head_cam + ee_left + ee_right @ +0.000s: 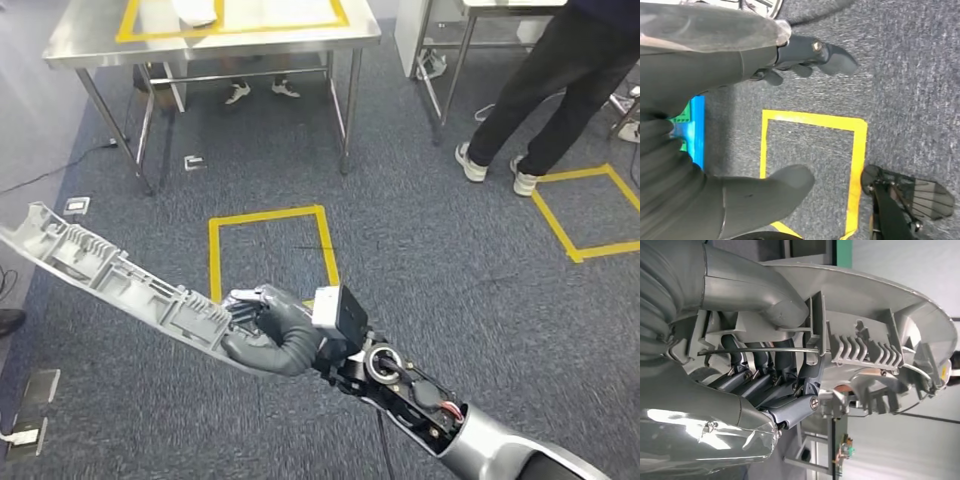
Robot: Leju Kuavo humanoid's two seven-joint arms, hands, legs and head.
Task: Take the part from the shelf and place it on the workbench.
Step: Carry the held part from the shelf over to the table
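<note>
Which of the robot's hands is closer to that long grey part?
Right. The right hand grips the long grey part at one end. The left hand hangs open over the carpet, apart from it.

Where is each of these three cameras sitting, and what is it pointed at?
Head view: high on the robot, looking down at carpet, the right hand gripping the long grey part, and a steel workbench ahead.
Left wrist view: behind the empty left hand, facing yellow floor tape.
Right wrist view: behind the right hand.
Head and right wrist views share the part.
</note>
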